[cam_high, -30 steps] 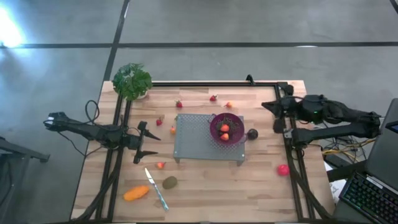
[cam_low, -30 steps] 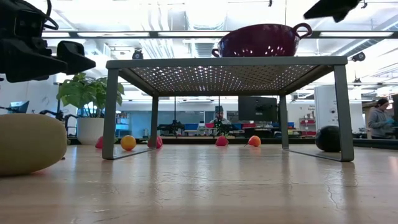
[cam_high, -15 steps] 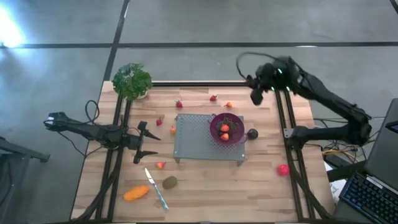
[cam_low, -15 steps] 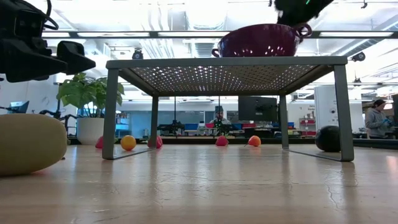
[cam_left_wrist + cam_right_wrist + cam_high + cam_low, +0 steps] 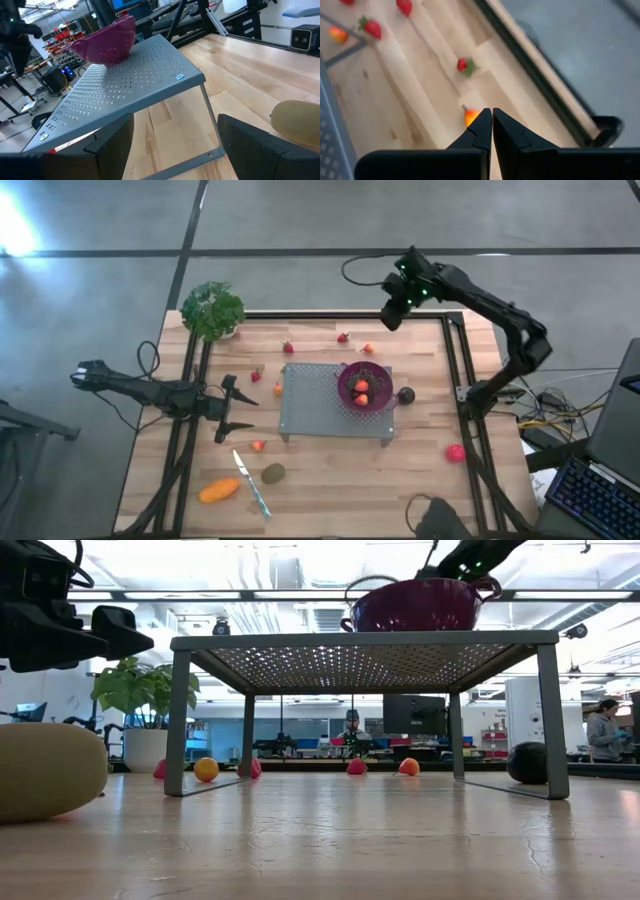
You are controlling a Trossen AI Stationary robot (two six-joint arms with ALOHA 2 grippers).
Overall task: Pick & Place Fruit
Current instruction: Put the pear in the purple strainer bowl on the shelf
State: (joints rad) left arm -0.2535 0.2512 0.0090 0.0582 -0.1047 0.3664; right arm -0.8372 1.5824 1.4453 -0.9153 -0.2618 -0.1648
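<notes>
Whereas a second ago it was parked by the table's (image 5: 330, 480) right edge, the right pincer (image 5: 390, 317) is now swung, clenched and empty, over the far edge near the small orange fruit (image 5: 470, 116), so a pick is likely being approached.

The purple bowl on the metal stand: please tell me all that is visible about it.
The purple bowl is a glossy colander with small holes and loop handles. It stands upright on the right part of the grey perforated stand, raised above the wooden table. A few red and orange fruit pieces lie inside. No gripper touches it.
</notes>
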